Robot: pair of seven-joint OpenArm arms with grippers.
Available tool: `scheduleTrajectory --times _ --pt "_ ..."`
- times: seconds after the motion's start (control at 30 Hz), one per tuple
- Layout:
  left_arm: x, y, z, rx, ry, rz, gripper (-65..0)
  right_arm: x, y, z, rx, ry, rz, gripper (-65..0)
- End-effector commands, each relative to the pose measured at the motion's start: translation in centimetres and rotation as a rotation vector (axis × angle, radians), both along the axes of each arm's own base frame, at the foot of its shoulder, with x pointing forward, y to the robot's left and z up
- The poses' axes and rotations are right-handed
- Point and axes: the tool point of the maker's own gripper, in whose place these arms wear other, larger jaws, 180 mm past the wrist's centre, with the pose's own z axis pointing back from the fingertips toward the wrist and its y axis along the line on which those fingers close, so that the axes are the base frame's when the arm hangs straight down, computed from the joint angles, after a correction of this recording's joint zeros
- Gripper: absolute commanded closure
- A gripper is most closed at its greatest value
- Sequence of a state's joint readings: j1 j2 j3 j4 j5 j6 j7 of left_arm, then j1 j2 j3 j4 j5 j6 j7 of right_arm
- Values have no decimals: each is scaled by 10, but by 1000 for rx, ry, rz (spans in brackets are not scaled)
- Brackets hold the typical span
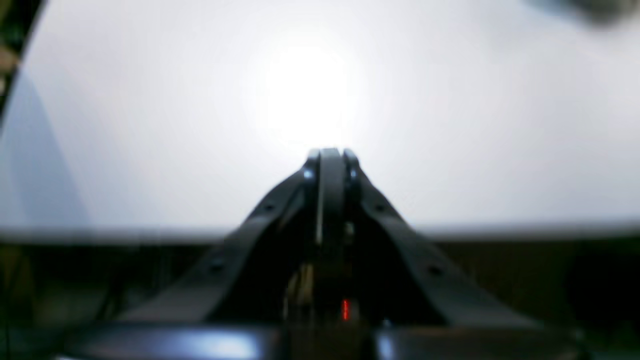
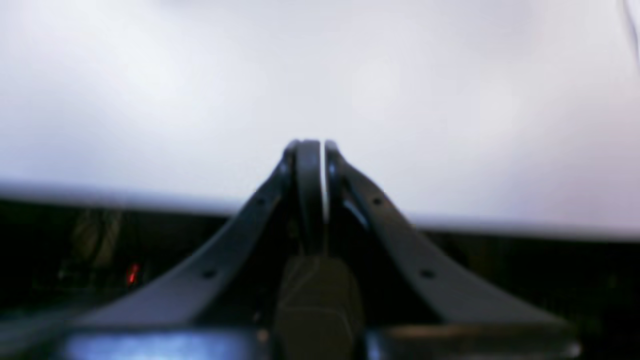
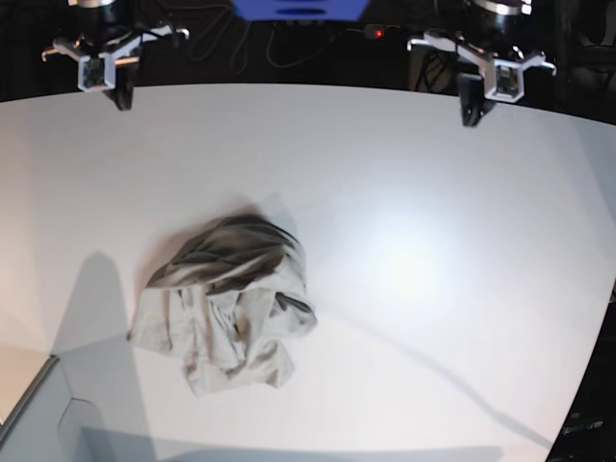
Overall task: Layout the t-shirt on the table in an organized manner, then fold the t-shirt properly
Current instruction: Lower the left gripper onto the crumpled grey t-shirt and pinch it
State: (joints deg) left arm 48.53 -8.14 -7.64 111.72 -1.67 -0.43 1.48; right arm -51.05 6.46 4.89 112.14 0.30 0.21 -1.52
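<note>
Lying crumpled on the table (image 3: 462,192), the t-shirt (image 3: 226,303) sits well apart from both pressed-together, empty tools.

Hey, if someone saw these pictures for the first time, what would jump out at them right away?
First, the crumpled t-shirt, heaped in a wrinkled mound left of centre on the white table in the base view. Next, a bright glare patch on the bare tabletop to its right. Last, the two arms moving at the far edge, the left pincer and right pincer both shut and holding nothing, well away from the shirt.
</note>
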Motion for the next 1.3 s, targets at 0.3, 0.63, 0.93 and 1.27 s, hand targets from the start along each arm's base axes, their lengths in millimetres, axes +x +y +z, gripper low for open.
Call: scheduleTrajectory --times 0.3,0.63,0.93,1.27 --pt "99 -8 53 -58 -303 52 -313 53 16 -5 109 61 -132 -71" --pt "159 -77 43 -154 -230 -82 -431 72 28 -6 159 90 -153 -79" --pt "121 -58 0 -123 -97 -46 -493 107 74 17 159 7 60 -79" --pt "105 -103 -10 -236 -51 -57 -495 107 59 15 67 20 130 -206"
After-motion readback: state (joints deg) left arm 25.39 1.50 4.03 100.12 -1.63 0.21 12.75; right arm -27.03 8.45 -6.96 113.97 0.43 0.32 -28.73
